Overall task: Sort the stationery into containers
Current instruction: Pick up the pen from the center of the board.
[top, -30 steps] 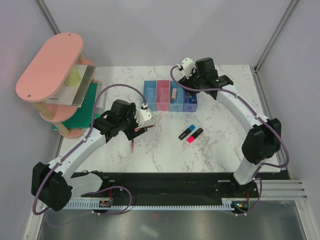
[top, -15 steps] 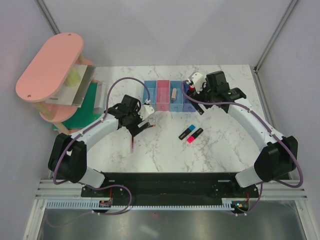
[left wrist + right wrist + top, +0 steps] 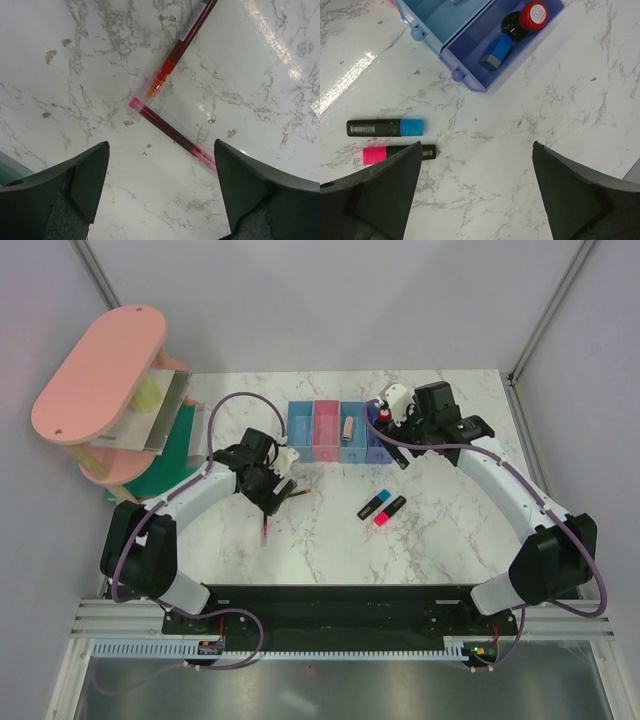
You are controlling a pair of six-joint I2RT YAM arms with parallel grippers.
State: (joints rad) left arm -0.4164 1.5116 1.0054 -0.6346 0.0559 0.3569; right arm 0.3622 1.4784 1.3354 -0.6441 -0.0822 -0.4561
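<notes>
A row of four small rectangular plastic bins [image 3: 326, 445], joined side by side and coloured light blue, pink, light blue and purple, stands open-topped on the marble worktop. A beige eraser [image 3: 347, 427] lies in the third bin. The purple bin [image 3: 470, 75] holds a blue block [image 3: 496, 51] and a red-black capped piece [image 3: 526, 18], side by side.

At 5 o'clock from the row, a stubby black blue-capped highlighter [image 3: 385, 127] and a pink-capped highlighter [image 3: 375, 155] lie flat, nearly parallel, with their caps at opposite ends.

At 7 o'clock from the row lie two thin dark-red pens. The orange-tipped pen [image 3: 180, 42] and the pink-ended pen [image 3: 172, 132] almost meet at one end, forming an angle.
</notes>
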